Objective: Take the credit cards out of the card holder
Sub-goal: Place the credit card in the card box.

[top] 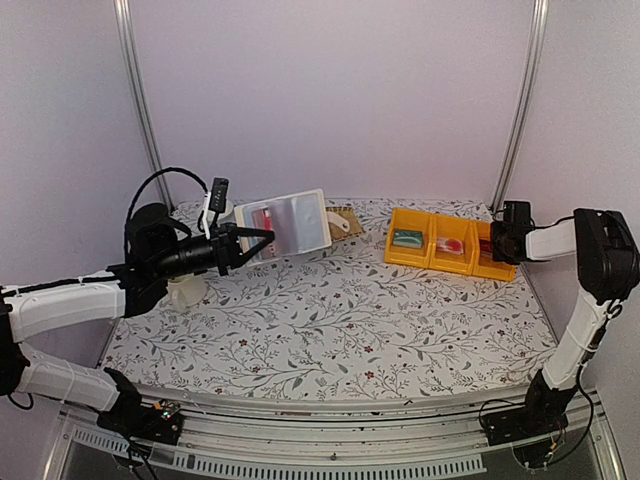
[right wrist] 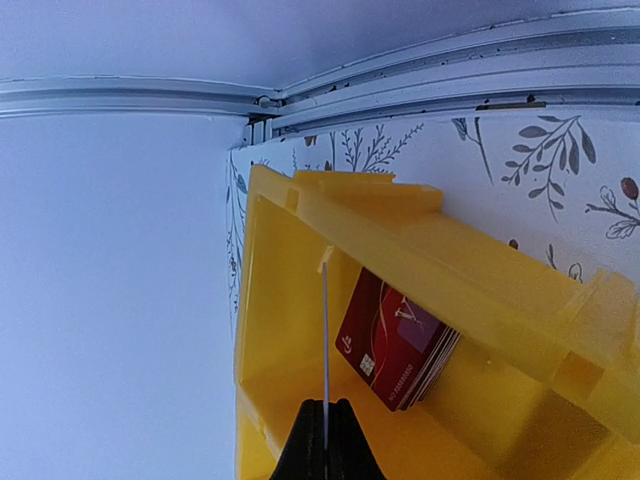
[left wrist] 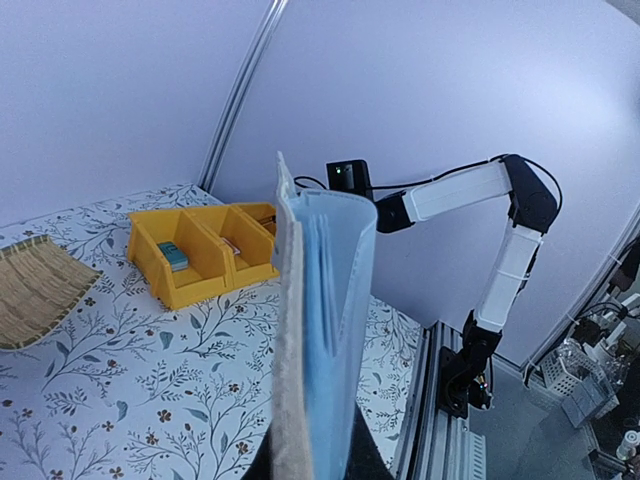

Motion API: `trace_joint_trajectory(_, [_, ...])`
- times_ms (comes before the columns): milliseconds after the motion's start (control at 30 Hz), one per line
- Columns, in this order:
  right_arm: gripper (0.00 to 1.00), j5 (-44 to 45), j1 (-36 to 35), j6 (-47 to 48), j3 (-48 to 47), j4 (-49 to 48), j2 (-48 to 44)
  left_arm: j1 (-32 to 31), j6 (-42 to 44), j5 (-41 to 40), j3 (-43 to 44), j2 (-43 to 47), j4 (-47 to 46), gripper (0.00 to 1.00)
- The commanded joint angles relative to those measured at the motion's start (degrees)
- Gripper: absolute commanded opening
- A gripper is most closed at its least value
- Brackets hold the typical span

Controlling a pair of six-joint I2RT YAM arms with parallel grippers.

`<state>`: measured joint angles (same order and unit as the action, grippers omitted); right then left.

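Observation:
My left gripper [top: 240,240] is shut on the card holder [top: 288,225] and holds it up above the table's back left, spread open. A red-pink credit card [top: 262,218] shows behind its clear pockets. In the left wrist view the card holder [left wrist: 315,330] stands edge-on, beige outside with bluish glossy pockets, rising from my left gripper [left wrist: 315,462]. My right gripper [right wrist: 326,415] is shut on a thin pale credit card [right wrist: 325,335], seen edge-on over the right compartment of the yellow bin [right wrist: 330,215]. A stack of credit cards [right wrist: 398,340], red on top, lies inside it.
The yellow bin [top: 440,263] has three compartments and sits at the back right, with a teal item [top: 407,238] on the left and a red-white item [top: 452,243] in the middle. A woven straw mat [top: 345,218] lies behind the holder. A cream object [top: 186,291] stands under the left arm.

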<state>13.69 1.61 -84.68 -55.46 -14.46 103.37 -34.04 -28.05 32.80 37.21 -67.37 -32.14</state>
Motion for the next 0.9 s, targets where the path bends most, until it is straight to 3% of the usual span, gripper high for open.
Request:
trace_joint_trajectory(0, [0.02,2.0,0.4,-0.5,-1.7,0.0,1.7,0.9,0.2,0.7,-0.4,0.4,-0.6,0.00])
trace_joint_trajectory(167, [0.01,1.5,0.8,3.8,-4.3,-0.1,4.0,0.9,0.1,0.8,-0.1,0.0,-0.5,0.00])
trace_joint_trajectory(867, [0.04,-3.6,1.0,3.1,-6.4,-1.0,8.4,1.0,-1.0,0.7,0.1,-0.8,-1.3,0.00])
